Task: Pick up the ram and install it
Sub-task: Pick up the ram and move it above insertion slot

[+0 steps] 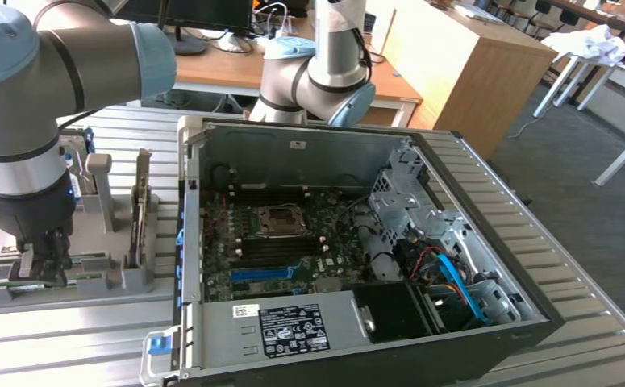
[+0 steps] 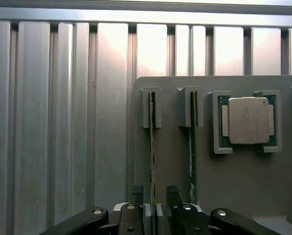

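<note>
As the spread gripper [image 2: 155, 196] straddles a thin green ram stick [image 2: 152, 147] slotted in the grey plastic tray [image 2: 244, 186], a square silver processor chip [image 2: 247, 120] sits pocketed nearby.

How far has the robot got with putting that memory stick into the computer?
Nothing looks finished yet. The open gripper straddles one ram standing on edge in the grey holder, not yet gripping it. Lifting it and seating it in the open computer are both undone.
</note>
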